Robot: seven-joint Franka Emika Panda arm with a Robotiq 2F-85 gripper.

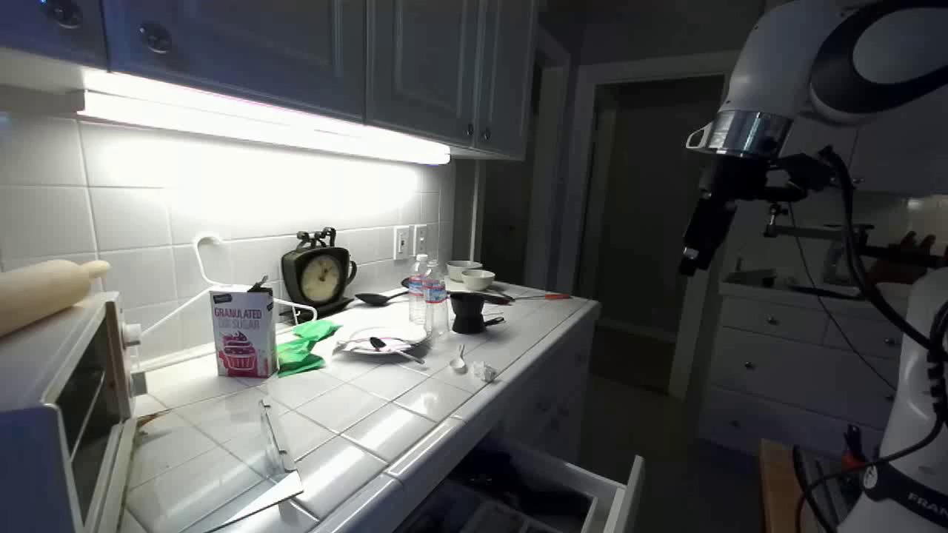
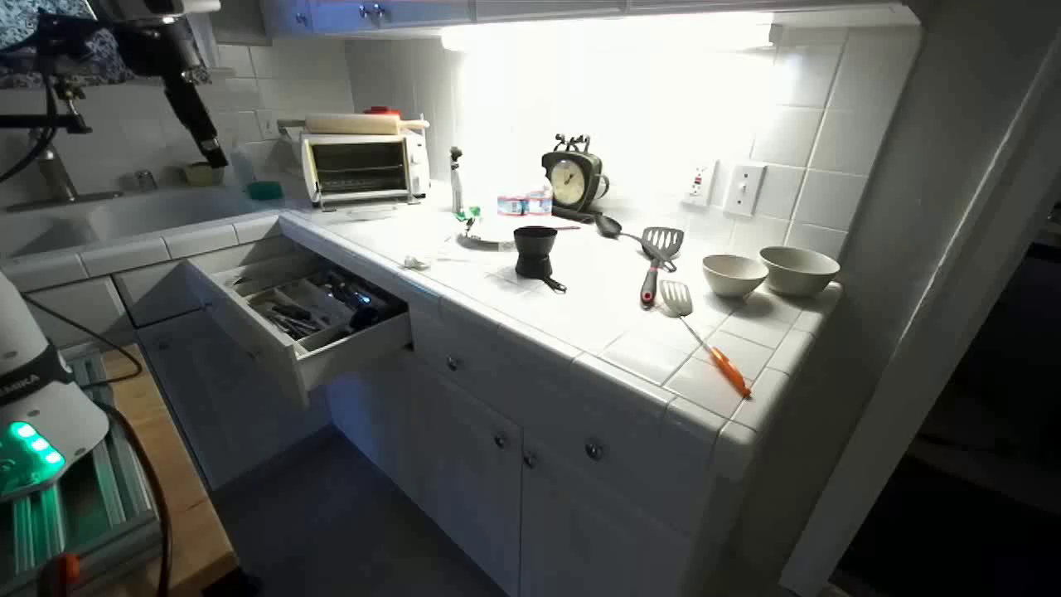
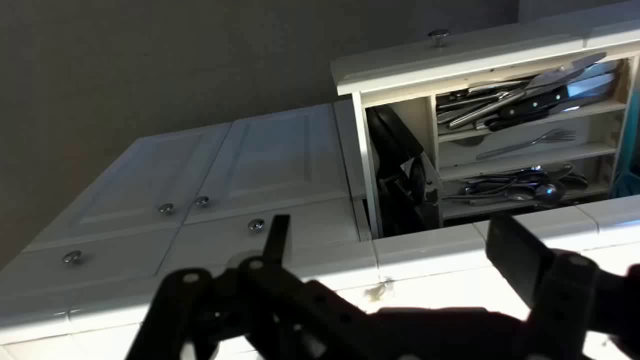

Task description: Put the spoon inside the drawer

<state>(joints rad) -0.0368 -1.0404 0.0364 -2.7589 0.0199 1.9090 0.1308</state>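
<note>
The spoon (image 1: 379, 343) is a small slim utensil with a dark head; it lies on the white plate (image 1: 348, 346) with its handle over the plate's rim. I cannot make it out in the other views. The drawer (image 2: 249, 340) is pulled open and also shows in an exterior view (image 1: 626, 492) and in the wrist view (image 3: 455, 60). It holds a divided tray of cutlery. My gripper (image 3: 390, 240) is open and empty, high above the counter's front edge and apart from spoon and drawer. Its tip shows in both exterior views (image 1: 695, 259) (image 2: 215, 156).
On the counter stand a black cup (image 1: 468, 312), water bottles (image 1: 435, 307), a sugar box (image 1: 243, 333), a scale clock (image 1: 320, 275) and bowls (image 2: 734, 275). A pale measuring spoon (image 1: 458, 363) and crumpled wrap (image 1: 485, 371) lie near the edge. Cabinets (image 1: 296, 59) hang above.
</note>
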